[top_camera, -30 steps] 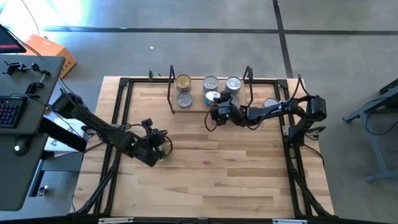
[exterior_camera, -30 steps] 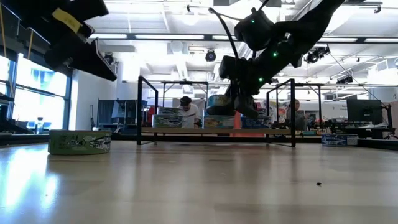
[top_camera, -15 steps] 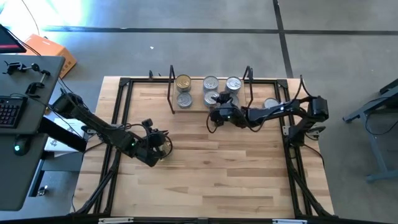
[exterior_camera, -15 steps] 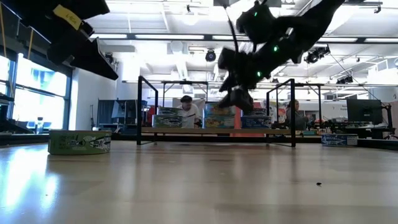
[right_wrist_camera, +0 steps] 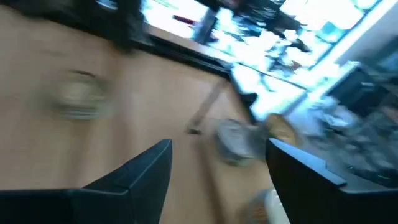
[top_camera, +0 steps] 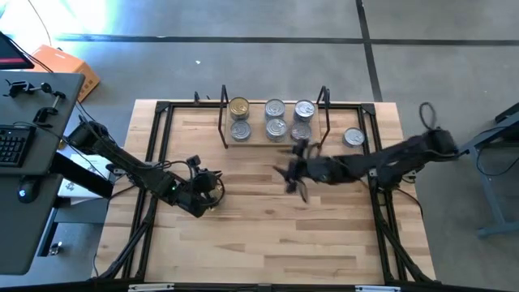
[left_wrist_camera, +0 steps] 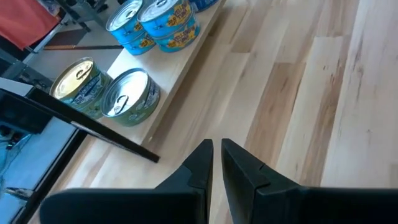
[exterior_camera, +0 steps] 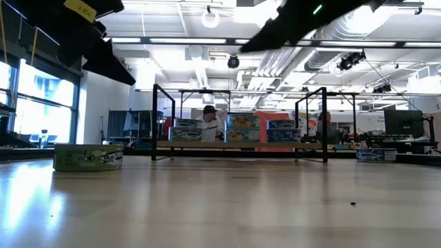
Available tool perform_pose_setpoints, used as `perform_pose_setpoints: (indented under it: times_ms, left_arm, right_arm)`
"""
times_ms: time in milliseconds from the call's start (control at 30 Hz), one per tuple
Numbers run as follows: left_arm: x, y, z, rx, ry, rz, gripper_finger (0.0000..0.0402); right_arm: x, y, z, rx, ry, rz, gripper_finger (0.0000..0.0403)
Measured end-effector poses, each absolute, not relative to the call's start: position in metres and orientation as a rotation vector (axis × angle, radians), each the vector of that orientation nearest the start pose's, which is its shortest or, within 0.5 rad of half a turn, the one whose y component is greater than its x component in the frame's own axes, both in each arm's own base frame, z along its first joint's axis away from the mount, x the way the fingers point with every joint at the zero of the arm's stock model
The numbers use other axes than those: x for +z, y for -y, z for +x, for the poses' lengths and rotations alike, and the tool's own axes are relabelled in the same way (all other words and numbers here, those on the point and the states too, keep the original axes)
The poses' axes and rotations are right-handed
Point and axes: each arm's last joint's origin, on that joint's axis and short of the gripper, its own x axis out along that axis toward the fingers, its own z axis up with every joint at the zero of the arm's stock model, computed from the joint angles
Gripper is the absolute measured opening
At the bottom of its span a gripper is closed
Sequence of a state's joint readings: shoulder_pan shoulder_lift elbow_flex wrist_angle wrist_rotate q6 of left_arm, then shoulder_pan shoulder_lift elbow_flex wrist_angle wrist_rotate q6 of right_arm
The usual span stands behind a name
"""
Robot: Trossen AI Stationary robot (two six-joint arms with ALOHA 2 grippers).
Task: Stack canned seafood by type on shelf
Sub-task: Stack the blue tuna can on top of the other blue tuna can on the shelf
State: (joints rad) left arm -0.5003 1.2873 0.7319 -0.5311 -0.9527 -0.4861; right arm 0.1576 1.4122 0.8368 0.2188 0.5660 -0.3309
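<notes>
The shelf [top_camera: 259,139] stands at the table's far side and holds several tins. Two green tins, one gold-lidded [left_wrist_camera: 74,84] and one silver-lidded [left_wrist_camera: 127,96], rest on its left end. Blue tins [exterior_camera: 242,127] are stacked in its middle and on its right. One green tin [exterior_camera: 88,157] rests on the table under my left arm. Another tin [top_camera: 353,137] rests on the table right of the shelf. My left gripper [top_camera: 211,188] is shut and empty [left_wrist_camera: 216,144]. My right gripper [top_camera: 293,172] is open and empty [right_wrist_camera: 219,144], raised in front of the shelf.
A black frame [top_camera: 162,109] runs round the tabletop's edges. The wood between the shelf and the near edge [top_camera: 268,235] is bare. A desk with a keyboard [top_camera: 16,146] stands left of the table. People show in the room beyond the shelf [exterior_camera: 207,117].
My right gripper has drawn back from the shelf toward the table's near edge and gone up, turning as it went. The blue tin it had at the shelf now rests on the middle stack. My left gripper has kept still.
</notes>
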Motion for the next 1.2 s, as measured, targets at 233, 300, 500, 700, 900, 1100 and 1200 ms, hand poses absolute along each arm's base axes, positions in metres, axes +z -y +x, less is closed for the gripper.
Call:
perform_pose_setpoints:
  times_ms: [233, 300, 500, 700, 900, 1100, 1200]
  left_arm:
    - [0.208, 0.090, 0.215, 0.557, -0.634, 0.260, 0.0023]
    - [0.209, 0.091, 0.216, 0.546, -0.622, 0.268, 0.0023]
    - [0.212, 0.094, 0.220, 0.515, -0.600, 0.311, 0.0023]
    - [0.214, 0.094, 0.223, 0.498, -0.590, 0.348, 0.0023]
    - [0.214, 0.094, 0.223, 0.492, -0.596, 0.367, 0.0023]
    - [0.214, 0.094, 0.223, 0.490, -0.598, 0.375, 0.0023]
    - [0.214, 0.094, 0.223, 0.489, -0.598, 0.375, 0.0023]
  right_arm:
    - [0.252, -0.063, 0.235, -0.268, -0.683, -0.090, 0.0235]
    - [0.244, -0.062, 0.216, -0.326, -0.833, 0.059, 0.0229]
    - [0.226, -0.041, 0.168, -0.840, -1.172, 0.250, 0.0197]
    - [0.214, -0.010, 0.146, -1.277, -1.141, 0.274, 0.0129]
    - [0.181, 0.025, 0.143, -1.277, -1.248, 0.233, 0.0046]
    - [0.170, 0.061, 0.147, -1.296, -1.210, 0.280, 0.0005]
    - [0.170, 0.078, 0.141, -1.398, -1.182, 0.344, 0.0005]
